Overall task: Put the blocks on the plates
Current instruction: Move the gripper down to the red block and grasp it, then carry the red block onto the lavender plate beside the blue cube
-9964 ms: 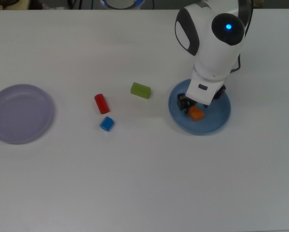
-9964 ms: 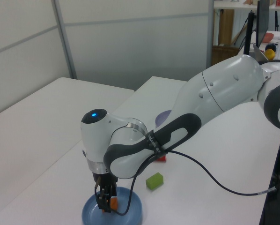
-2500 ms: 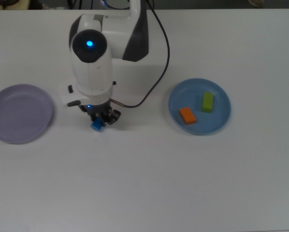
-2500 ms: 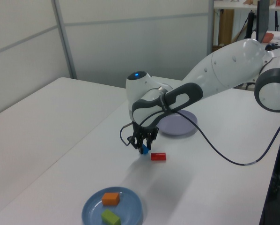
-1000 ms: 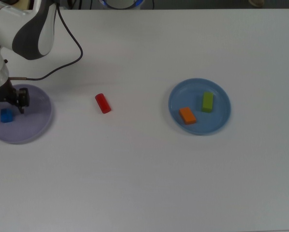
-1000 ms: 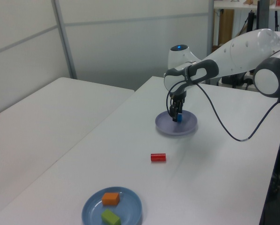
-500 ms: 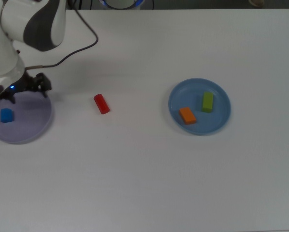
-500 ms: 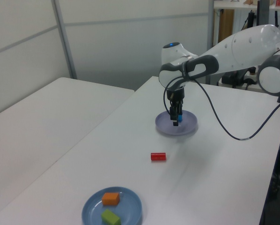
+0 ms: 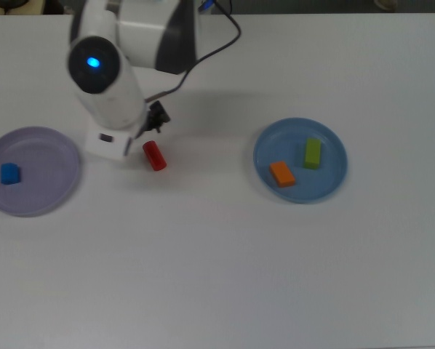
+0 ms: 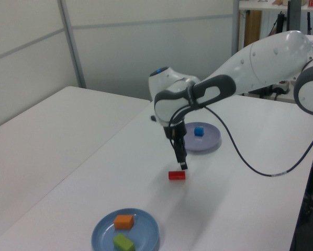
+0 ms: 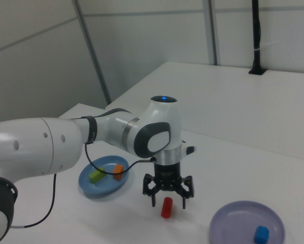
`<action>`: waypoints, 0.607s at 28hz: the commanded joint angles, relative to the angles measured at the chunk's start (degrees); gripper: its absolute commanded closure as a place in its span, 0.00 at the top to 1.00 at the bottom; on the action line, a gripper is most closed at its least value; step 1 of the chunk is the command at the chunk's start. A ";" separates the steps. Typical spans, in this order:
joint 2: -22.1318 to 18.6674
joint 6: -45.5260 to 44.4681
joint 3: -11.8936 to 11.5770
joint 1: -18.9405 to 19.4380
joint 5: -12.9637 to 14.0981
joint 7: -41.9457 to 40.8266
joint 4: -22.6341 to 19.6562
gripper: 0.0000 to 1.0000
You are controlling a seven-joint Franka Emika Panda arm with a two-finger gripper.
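Note:
The red cylinder (image 9: 153,155) lies on its side on the white table between the two plates. My gripper (image 11: 169,197) hangs open just above it, one finger on each side, touching nothing. On the lavender plate (image 9: 50,178), at the top view's left, rests the small blue cube (image 9: 10,173). The orange block (image 9: 281,173) and the lime-green block (image 9: 313,153) lie side by side on the blue plate (image 9: 332,178) at the top view's right. In the left view the gripper (image 10: 181,163) sits right over the red cylinder (image 10: 177,175).
The arm's white body (image 9: 105,80) and a black cable (image 9: 203,54) reach in from the top view's upper edge. In the left view, a second white table (image 10: 46,130) stands beside this one at the left view's left.
The gripper left the blue cube on the lavender plate and moved toward the top view's right, ending above the red cylinder. The blocks on the blue plate were placed there before that.

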 commanded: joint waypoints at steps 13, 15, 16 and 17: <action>3.40 8.44 -0.77 2.68 -0.44 8.27 -0.62 0.02; 3.32 8.26 -0.77 2.68 -0.44 8.18 -0.62 0.00; 3.23 8.17 -0.77 2.68 -0.44 8.18 -0.62 0.00; 2.97 7.91 -0.85 2.50 -0.44 8.18 -0.62 0.00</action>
